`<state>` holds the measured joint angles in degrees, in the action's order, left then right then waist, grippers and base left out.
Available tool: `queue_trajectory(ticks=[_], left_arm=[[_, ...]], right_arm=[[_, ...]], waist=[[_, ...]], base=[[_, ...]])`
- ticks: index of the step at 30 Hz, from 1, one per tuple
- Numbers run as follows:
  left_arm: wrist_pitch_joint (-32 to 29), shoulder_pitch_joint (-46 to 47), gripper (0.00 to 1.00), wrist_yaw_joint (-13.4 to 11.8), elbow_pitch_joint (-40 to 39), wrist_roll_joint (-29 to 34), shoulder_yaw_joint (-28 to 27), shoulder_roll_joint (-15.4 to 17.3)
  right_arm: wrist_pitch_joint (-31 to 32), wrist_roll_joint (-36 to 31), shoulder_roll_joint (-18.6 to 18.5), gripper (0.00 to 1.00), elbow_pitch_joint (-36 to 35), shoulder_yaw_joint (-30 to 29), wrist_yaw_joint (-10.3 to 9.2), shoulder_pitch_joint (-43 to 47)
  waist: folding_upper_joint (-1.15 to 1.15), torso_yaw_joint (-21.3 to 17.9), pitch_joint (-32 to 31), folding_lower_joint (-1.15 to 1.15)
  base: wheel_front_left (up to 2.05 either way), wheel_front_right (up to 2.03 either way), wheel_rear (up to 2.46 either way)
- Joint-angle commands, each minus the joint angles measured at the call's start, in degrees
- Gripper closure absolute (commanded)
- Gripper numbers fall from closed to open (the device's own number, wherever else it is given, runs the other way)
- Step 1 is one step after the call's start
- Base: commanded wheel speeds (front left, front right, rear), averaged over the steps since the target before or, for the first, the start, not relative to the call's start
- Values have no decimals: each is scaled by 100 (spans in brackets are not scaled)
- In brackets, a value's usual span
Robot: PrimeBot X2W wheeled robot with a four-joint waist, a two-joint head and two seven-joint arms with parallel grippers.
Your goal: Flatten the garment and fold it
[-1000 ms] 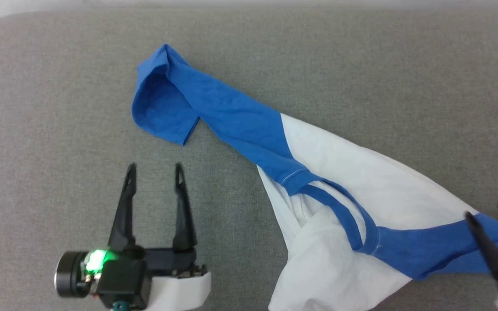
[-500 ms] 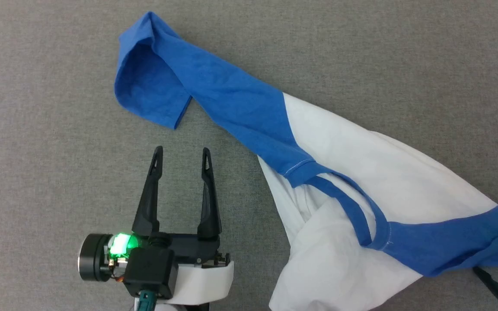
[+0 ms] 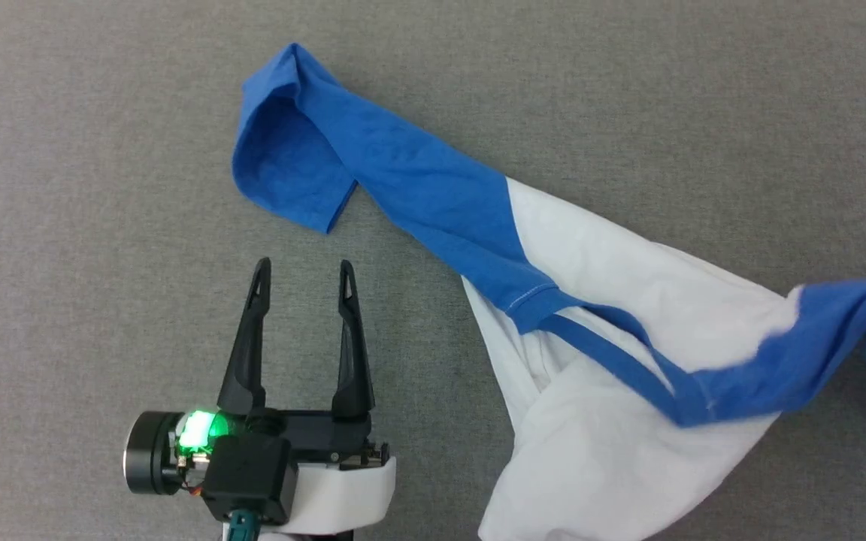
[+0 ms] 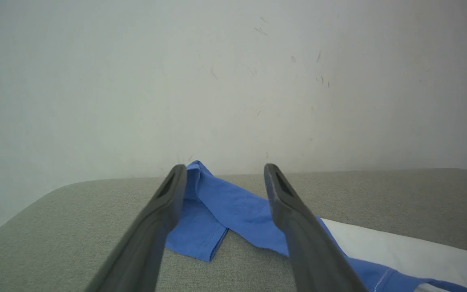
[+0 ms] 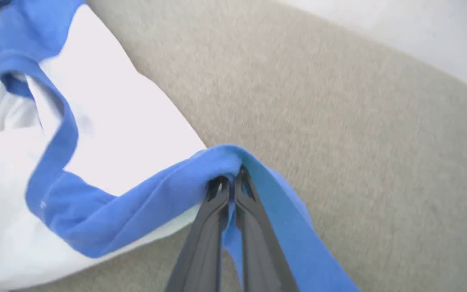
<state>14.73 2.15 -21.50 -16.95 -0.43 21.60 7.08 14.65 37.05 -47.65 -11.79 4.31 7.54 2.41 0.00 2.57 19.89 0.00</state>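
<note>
The shirt [image 3: 613,285] lies crumpled on the grey cloth-covered table [image 3: 65,188], right of the middle, with its white body spreading toward the near right. One blue sleeve [image 3: 403,180] runs from the body toward the far left and lies on the table, its end [image 3: 290,173] doubled back on itself. The blue collar band [image 3: 613,353] crosses the white cloth as a narrow strip. The other blue sleeve [image 3: 816,338] rises off the table toward the right and is blurred in the head view.

My right gripper [image 5: 229,180] has that sleeve. My two fingers are pressed together on a bunched fold of the blue cloth, which bulges just past my fingertips. From there the cloth drops away on both sides, one part leading back to the white body and the other hanging down alongside my fingers. The fold I hold is up off the table.

My left gripper [image 3: 303,267] hangs above the table to the left of the shirt, on the near side of the doubled-back sleeve end and apart from the cloth. Its fingers stand wide apart and hold nothing, pointing toward the far side. Looking along them, I see the sleeve end lying beyond the tips. Behind the table's rounded far edge is a pale wall [image 4: 233,81].
</note>
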Motion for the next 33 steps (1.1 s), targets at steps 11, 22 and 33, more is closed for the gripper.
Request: queue_trajectory(ticks=[11, 22, 33], left_arm=[[27, 55, 0, -32, -51, -38, 218, -142], [27, 418, 0, -56, 111, -9, 528, -294], [27, 274, 0, -26, 299, -195, 404, -221]], right_arm=[[1452, 970, -359, 100, 416, -1117, -5, -2382], [1185, -878, 539, 0, 2769, -161, -5, -4631], [1044, 523, 63, 0, 1619, 1218, -5, -4014]], waist=[[0, 395, 431, 0], [0, 680, 794, 0], [0, 459, 117, 0]], base=[[0, 0, 0], [0, 0, 0], [0, 0, 0]])
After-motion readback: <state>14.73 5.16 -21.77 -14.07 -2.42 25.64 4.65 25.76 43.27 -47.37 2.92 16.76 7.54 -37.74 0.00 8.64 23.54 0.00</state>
